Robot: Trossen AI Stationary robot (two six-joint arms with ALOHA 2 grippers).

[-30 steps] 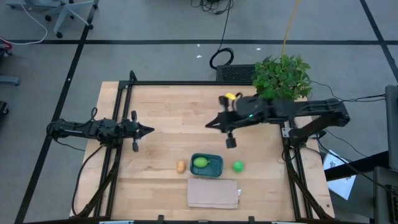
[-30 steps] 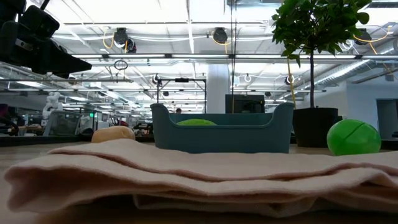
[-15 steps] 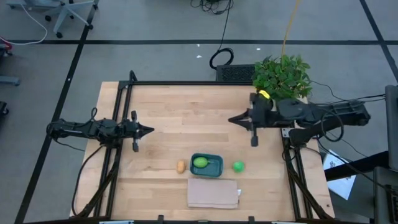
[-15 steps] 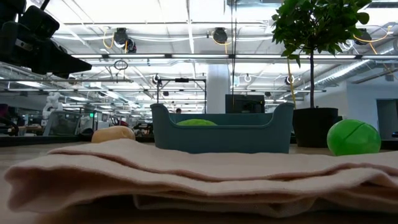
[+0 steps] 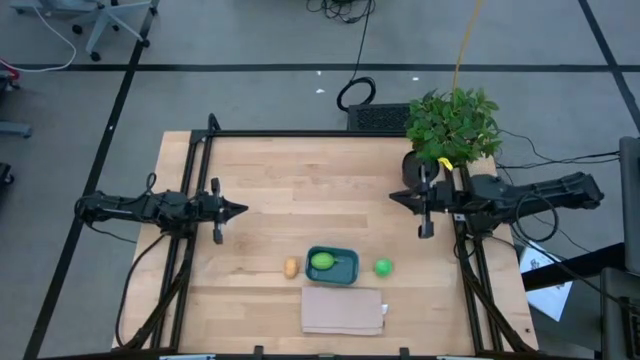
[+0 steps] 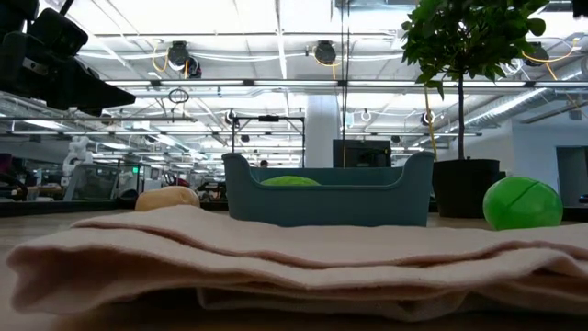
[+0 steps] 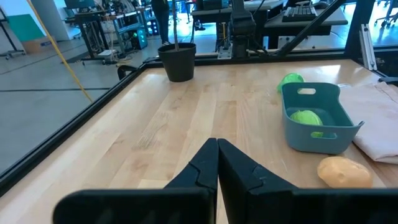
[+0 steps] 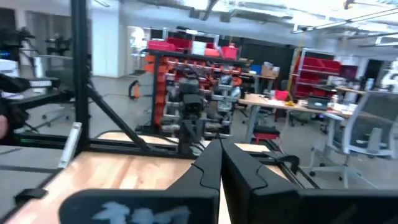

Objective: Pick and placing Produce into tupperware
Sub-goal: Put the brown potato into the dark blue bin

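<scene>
Wood table (image 5: 290, 190): teal tupperware (image 5: 332, 266) holds lime-green produce (image 5: 322, 262).

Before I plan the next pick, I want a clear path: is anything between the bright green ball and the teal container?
Nothing visible. The bright green ball sits on bare table just right of the teal container, apart from it. The cloth lies nearer the front edge, off that line.

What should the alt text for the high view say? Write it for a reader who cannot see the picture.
Seen from above, a wooden table holds a teal container with a lime-green piece inside, a yellow-orange piece and a green ball flanking it, and a tan cloth at the near edge. Both end effectors, left and right, are shut at the sides, the right one beside a potted plant.
</scene>
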